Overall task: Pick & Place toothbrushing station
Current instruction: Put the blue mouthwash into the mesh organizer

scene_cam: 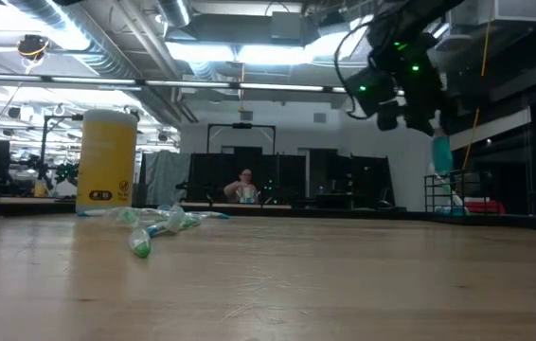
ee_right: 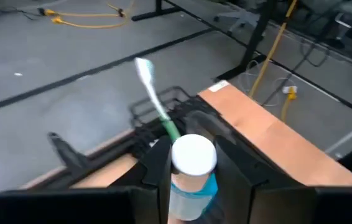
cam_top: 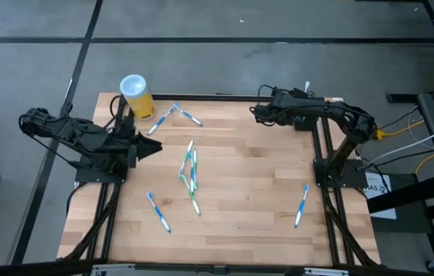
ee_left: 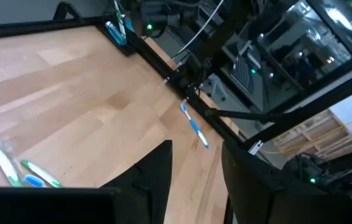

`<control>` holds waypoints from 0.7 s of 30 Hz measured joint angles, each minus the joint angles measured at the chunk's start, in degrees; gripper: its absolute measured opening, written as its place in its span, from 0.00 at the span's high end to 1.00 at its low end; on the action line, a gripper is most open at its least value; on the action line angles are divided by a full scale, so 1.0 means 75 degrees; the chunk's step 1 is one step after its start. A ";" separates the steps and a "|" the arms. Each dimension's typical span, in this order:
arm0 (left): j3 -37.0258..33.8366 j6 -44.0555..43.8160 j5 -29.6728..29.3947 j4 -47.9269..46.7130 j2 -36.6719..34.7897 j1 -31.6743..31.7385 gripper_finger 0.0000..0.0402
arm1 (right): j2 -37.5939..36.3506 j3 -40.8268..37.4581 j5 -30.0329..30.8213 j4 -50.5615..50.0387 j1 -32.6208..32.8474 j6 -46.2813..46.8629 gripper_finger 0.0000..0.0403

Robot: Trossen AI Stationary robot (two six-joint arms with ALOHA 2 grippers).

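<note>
My right gripper [ee_right: 191, 171] is over the table's far right part [cam_top: 307, 98] and is shut on a blue thing with a round white top [ee_right: 193, 155]. A toothbrush with a green stem and white head [ee_right: 154, 93] rises just beyond it. The toothbrushing station's black box is in view at the table's far right, partly under my right arm. My left gripper [cam_top: 154, 148] stands open above the table's left side, with nothing between its fingers [ee_left: 157, 180]. Loose toothbrushes [cam_top: 191, 170] lie flat at mid-table. My right gripper pinches the white top [ee_right: 196, 190] between its two fingers [ee_right: 154, 168]. In the low view the blue thing [scene_cam: 441, 152] hangs below the gripper, well clear of the table. Whether the fingers also touch the toothbrush cannot be told.
A yellow cup with a white lid [cam_top: 136, 96] stands at the far left. Toothbrushes lie beside it [cam_top: 175, 115], near the front left [cam_top: 159, 212] and at the right [cam_top: 301, 205]. Black frame rails [ee_right: 101, 155] edge the table. A person [scene_cam: 245, 185] sits far behind.
</note>
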 joint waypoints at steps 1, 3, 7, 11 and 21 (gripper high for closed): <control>0.0000 -0.0031 -0.0020 -0.0005 -0.0021 -0.0003 0.67 | -0.0133 -0.0185 -0.0032 -0.0012 -0.0018 0.0107 0.77; 0.0000 -0.0114 -0.0038 -0.0058 -0.0049 -0.0003 0.67 | -0.0436 -0.0476 0.0014 -0.0003 -0.0024 0.0350 0.77; 0.0000 -0.0374 -0.0040 -0.0372 -0.0062 -0.0003 0.67 | -0.1111 -0.0827 0.0542 -0.0033 -0.0120 0.0364 0.77; 0.0000 -0.0599 -0.0043 -0.0639 -0.0057 -0.0003 0.67 | -0.1601 -0.0786 0.0981 0.0051 -0.0366 -0.0050 0.77; 0.0000 -0.0866 -0.0286 -0.0717 -0.0053 -0.0003 0.67 | -0.1697 -0.0654 0.1191 0.0245 -0.0924 -0.0673 0.77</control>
